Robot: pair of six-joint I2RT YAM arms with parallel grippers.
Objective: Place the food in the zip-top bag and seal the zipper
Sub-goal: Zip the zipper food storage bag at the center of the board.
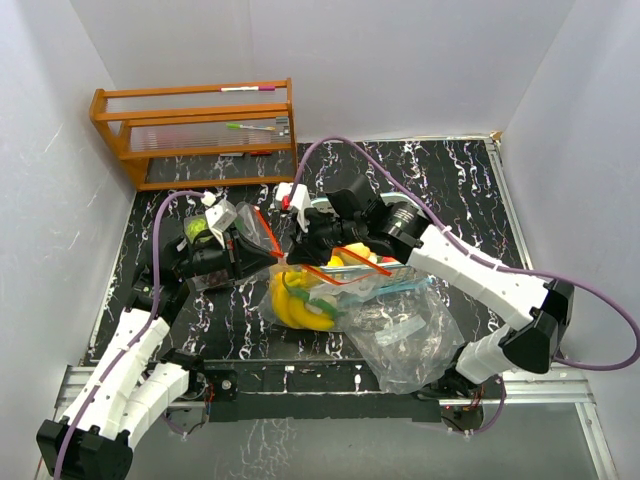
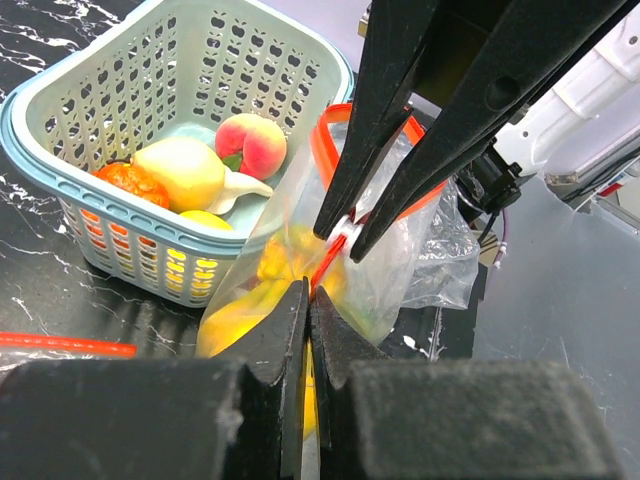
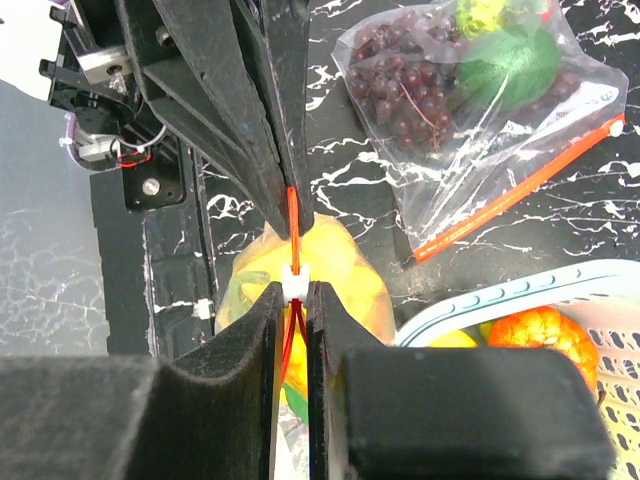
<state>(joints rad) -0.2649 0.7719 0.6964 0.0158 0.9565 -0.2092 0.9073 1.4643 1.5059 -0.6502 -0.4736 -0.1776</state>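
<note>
Both clenched on bag (image 2: pixel 400 270) zipper (image 3: pixel 293 215): left gripper (image 2: pixel 308 300) anchors it at 9 o'clock, right gripper (image 3: pixel 293 290) pinches slider (image 2: pixel 345 231), prob. for tension.

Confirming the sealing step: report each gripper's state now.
Left gripper: closed, pinching the orange zipper strip of the bag.
Right gripper: closed on the white slider of that zipper.

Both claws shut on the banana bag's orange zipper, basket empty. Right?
Not empty: the left wrist view shows the basket holding a peach, an orange and a pale yellow fruit. The rest stands: left claw and right claw are both shut on the banana bag at its orange zipper.
</note>
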